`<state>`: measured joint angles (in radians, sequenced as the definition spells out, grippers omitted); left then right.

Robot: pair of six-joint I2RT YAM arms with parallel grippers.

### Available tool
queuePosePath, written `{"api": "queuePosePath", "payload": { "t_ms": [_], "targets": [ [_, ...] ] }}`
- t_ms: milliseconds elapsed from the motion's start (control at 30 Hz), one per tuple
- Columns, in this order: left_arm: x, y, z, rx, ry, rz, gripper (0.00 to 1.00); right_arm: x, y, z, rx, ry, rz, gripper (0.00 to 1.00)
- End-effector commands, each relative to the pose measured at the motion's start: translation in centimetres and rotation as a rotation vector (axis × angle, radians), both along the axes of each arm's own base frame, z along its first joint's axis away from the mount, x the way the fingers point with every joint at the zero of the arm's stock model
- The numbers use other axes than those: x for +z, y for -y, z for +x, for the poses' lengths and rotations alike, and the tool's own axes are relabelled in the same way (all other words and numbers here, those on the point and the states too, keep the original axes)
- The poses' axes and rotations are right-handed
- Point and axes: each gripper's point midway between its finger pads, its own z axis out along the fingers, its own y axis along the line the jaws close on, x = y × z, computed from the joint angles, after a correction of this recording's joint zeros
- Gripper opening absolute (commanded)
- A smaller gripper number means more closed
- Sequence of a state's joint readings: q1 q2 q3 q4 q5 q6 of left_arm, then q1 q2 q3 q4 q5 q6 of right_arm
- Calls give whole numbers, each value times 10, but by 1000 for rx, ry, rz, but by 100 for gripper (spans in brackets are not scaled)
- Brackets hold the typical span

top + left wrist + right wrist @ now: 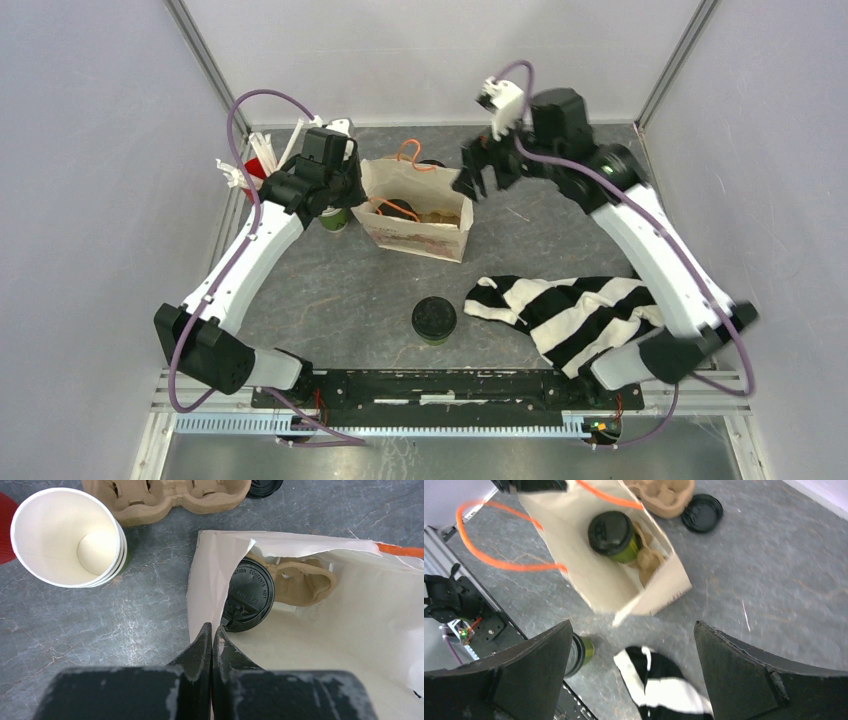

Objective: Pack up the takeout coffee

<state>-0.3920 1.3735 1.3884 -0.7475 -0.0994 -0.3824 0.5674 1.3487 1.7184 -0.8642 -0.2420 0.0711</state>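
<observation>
One takeout coffee point(434, 319), a green cup with a black lid, stands on the table in front of the bag; it also shows at the right wrist view's lower left point(581, 651). The other lidded cup point(614, 535) sits inside the white paper bag point(418, 232), in a pulp carrier point(300, 580); its lid point(248, 601) shows in the left wrist view. My left gripper point(211, 626) is shut, pinching the bag's left wall point(210, 580). My right gripper point(632, 625) hangs open above the table, right of the bag and off it, nothing between its fingers point(539, 665).
A stack of empty green cups point(67, 537) stands left of the bag, with a red cup of straws point(256, 165) behind it. A second pulp carrier point(165, 495) and a loose black lid point(702, 513) lie behind the bag. A striped cloth point(590, 315) lies at the right.
</observation>
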Motion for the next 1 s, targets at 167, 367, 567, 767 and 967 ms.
{"api": "queuePosePath", "payload": {
  "t_ms": [167,367,567,767,967],
  "targets": [
    [9,1,-3,27,35,-56,2,-109,33,-90,-21,-250,-74,98],
    [4,-4,-8,41,19,-44,2,-155,-25,-139,149,-271,-189,96],
    [1,-9,-14,57,9,-32,2,-165,-71,-155,221,-187,-249,97],
    [-4,-19,-19,78,3,6,2,-183,-92,-153,216,-152,-306,98],
    [-9,-19,-24,74,-9,0,2,-188,-103,-147,196,-137,-329,96]
  ]
}}
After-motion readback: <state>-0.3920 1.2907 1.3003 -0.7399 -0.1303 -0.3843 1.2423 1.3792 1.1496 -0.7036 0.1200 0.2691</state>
